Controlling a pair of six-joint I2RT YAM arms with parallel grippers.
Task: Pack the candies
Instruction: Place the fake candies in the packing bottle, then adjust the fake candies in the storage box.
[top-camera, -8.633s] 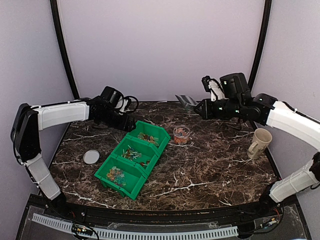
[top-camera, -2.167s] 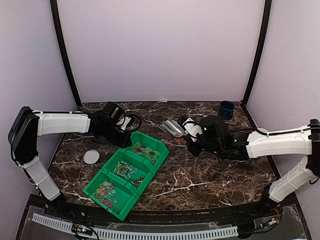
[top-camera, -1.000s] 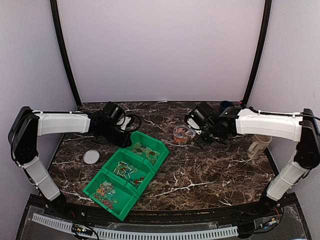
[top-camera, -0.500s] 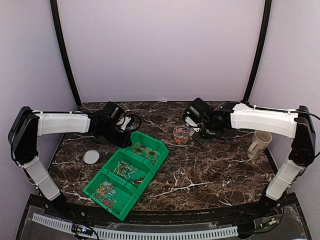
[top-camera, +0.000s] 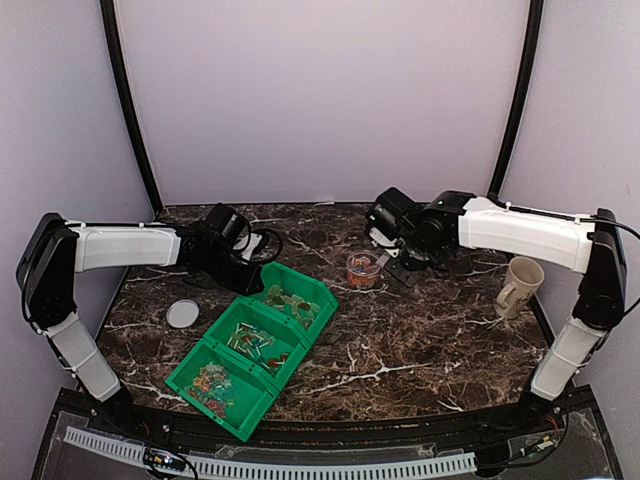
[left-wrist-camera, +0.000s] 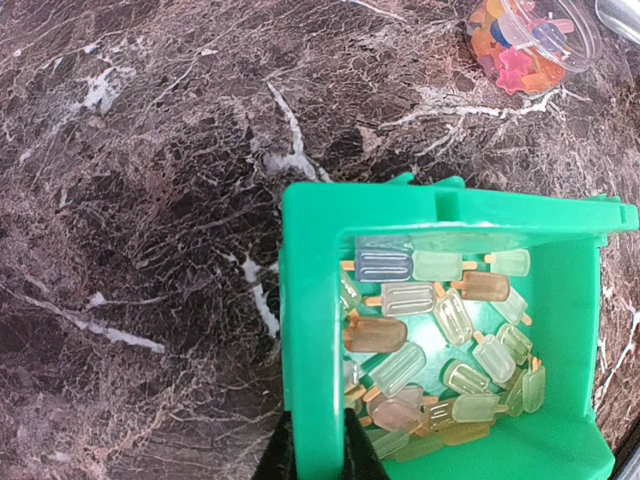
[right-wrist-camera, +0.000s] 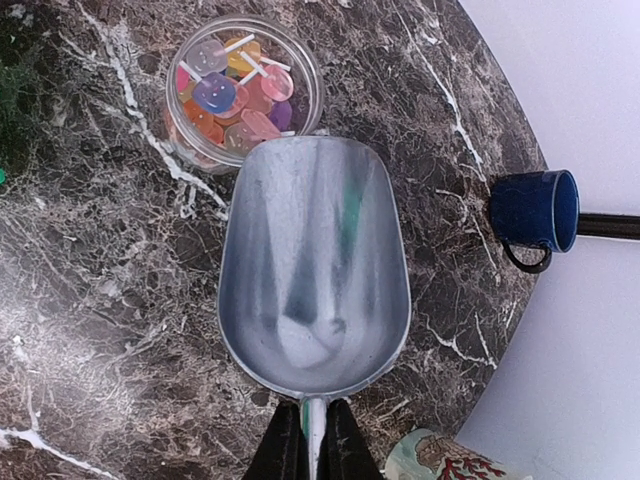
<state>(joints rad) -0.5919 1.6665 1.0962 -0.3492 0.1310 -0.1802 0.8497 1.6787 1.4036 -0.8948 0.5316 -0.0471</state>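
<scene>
Holding scoop (right-wrist-camera: 315, 270) w/ its mouth just beside jar (right-wrist-camera: 316, 95): candies (right-wrist-camera: 230, 95) heaped inside, sticks pointing every way, no shared axis.
R gripper (right-wrist-camera: 312, 445) clamped on scoop handle, R arm reaching in from jar's right, forearm level. L gripper (left-wrist-camera: 312, 455) pinches bin (left-wrist-camera: 305, 300) wall left of jar, L arm low, extended.

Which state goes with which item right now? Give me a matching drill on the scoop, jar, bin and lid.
1 scoop
2 jar
3 green bin
4 lid

a wall pinched by left claw
b empty, in right claw
c flat on table, left of the bin
d open, holding candies

Pairs: 1-b, 2-d, 3-a, 4-c.
</scene>
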